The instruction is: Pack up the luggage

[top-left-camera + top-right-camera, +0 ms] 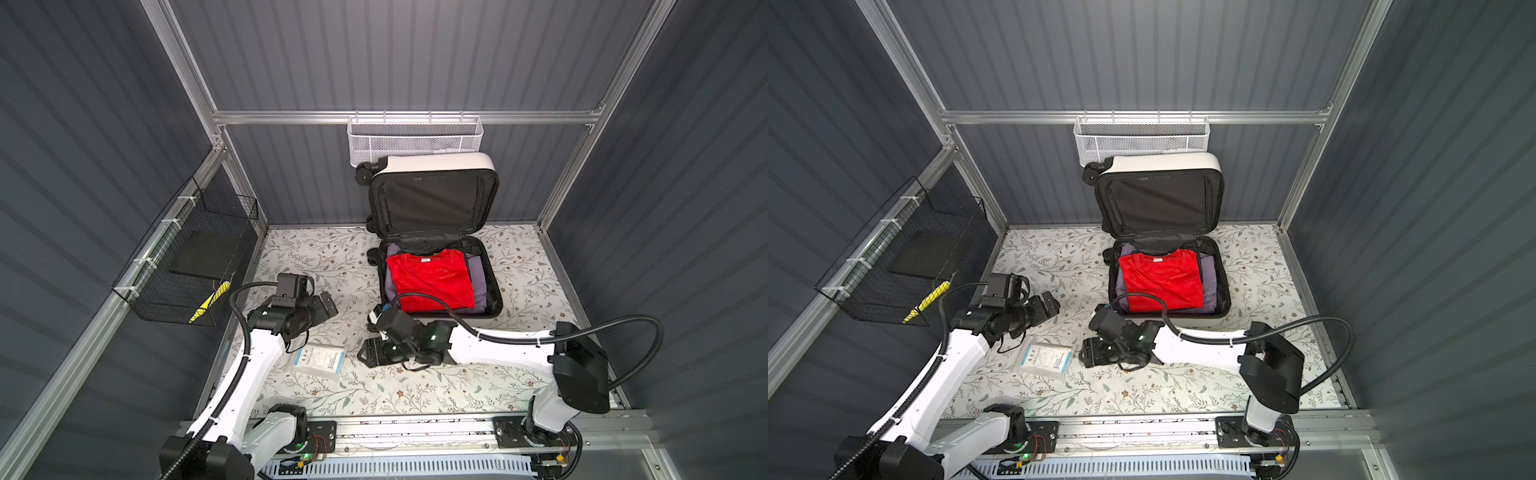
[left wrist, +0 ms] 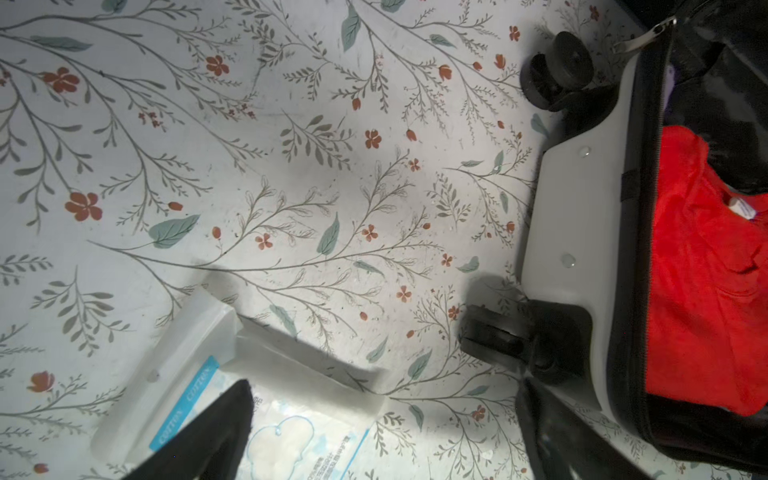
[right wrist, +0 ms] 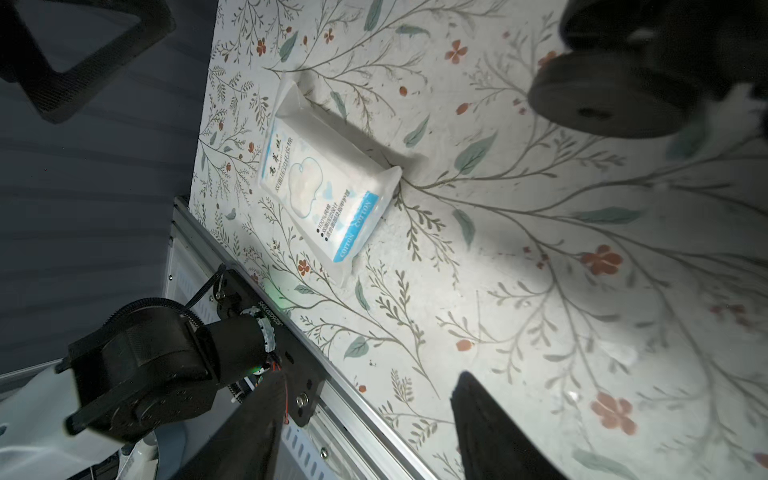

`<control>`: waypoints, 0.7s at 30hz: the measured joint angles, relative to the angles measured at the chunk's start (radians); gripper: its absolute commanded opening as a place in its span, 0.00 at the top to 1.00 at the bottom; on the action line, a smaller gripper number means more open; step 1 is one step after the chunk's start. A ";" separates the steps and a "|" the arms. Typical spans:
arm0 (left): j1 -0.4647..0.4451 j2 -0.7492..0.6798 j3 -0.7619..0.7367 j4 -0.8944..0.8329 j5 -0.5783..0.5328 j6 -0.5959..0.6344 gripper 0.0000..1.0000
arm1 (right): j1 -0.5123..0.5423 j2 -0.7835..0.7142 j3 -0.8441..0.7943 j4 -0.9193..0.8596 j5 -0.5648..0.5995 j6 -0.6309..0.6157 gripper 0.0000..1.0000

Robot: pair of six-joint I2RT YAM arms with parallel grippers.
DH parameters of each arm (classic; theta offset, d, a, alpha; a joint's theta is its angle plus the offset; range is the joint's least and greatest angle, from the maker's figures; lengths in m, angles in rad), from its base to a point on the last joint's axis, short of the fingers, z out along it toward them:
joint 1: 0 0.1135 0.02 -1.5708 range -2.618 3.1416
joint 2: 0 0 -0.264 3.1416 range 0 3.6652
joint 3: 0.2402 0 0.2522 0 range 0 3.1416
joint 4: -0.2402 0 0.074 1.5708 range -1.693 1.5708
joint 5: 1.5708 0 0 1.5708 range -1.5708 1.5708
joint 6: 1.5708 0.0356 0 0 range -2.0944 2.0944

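Floral tabletop carries the luggage at the back, lid up, a red shirt inside. The left gripper gapes wide and empty. The right gripper stands parted around nothing, near a cotton-pad packet.

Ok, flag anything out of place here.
Only the cotton pad pack: it lies askew on the table, outside the open luggage. Nothing looks spilled or damaged.
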 measured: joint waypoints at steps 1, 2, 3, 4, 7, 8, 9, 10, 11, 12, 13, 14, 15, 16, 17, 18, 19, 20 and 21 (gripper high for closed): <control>0.008 0.000 -0.005 -0.001 0.001 0.002 0.00 | 0.009 0.023 0.003 0.023 -0.002 0.012 0.37; 0.015 0.000 -0.008 -0.001 0.002 0.003 0.00 | 0.016 0.044 0.004 0.045 -0.002 0.025 0.38; 0.023 0.000 -0.011 0.000 0.005 0.006 0.00 | 0.021 0.067 0.004 0.067 -0.004 0.040 0.38; 0.033 0.000 -0.016 0.002 0.010 0.009 0.00 | 0.023 0.087 0.004 0.088 -0.004 0.053 0.39; 0.054 0.003 -0.025 0.003 0.024 0.013 0.00 | 0.026 0.140 0.004 0.137 -0.004 0.089 0.40; 0.058 0.005 -0.027 0.006 0.029 0.014 0.00 | 0.026 0.153 0.004 0.151 -0.004 0.098 0.41; 0.061 0.008 -0.028 0.008 0.034 0.016 0.00 | 0.027 0.167 0.004 0.167 -0.003 0.108 0.42; 0.064 0.012 -0.029 0.011 0.039 0.018 0.00 | 0.028 0.181 0.004 0.181 -0.004 0.119 0.43; 0.065 0.016 -0.029 0.011 0.042 0.021 0.00 | 0.029 0.192 0.004 0.193 -0.004 0.127 0.44; 0.065 0.019 -0.030 0.012 0.045 0.021 0.00 | 0.029 0.203 0.004 0.206 -0.004 0.134 0.44; 0.065 0.021 -0.031 0.013 0.050 0.022 0.00 | 0.030 0.213 0.004 0.222 -0.004 0.142 0.44; 0.065 0.024 -0.032 0.014 0.055 0.025 0.00 | 0.031 0.223 0.004 0.237 -0.004 0.148 0.44; 0.065 0.027 -0.033 0.019 0.059 0.026 0.00 | 0.031 0.232 0.004 0.253 -0.004 0.154 0.43; 0.067 0.030 -0.033 0.022 0.063 0.029 0.00 | 0.031 0.240 0.005 0.268 -0.005 0.159 0.40; 0.067 0.034 -0.034 0.026 0.065 0.029 0.00 | 0.031 0.247 0.006 0.278 -0.005 0.162 0.38; 0.067 0.037 -0.035 0.031 0.068 0.032 0.00 | 0.031 0.256 0.009 0.290 -0.008 0.169 0.35; 0.069 0.042 -0.037 0.034 0.070 0.032 0.00 | 0.031 0.263 0.013 0.300 -0.010 0.171 0.34; 0.070 0.046 -0.038 0.037 0.072 0.032 0.00 | 0.031 0.269 0.017 0.307 -0.013 0.174 0.33; 0.071 0.050 -0.039 0.039 0.073 0.033 0.00 | 0.031 0.277 0.024 0.317 -0.016 0.178 0.33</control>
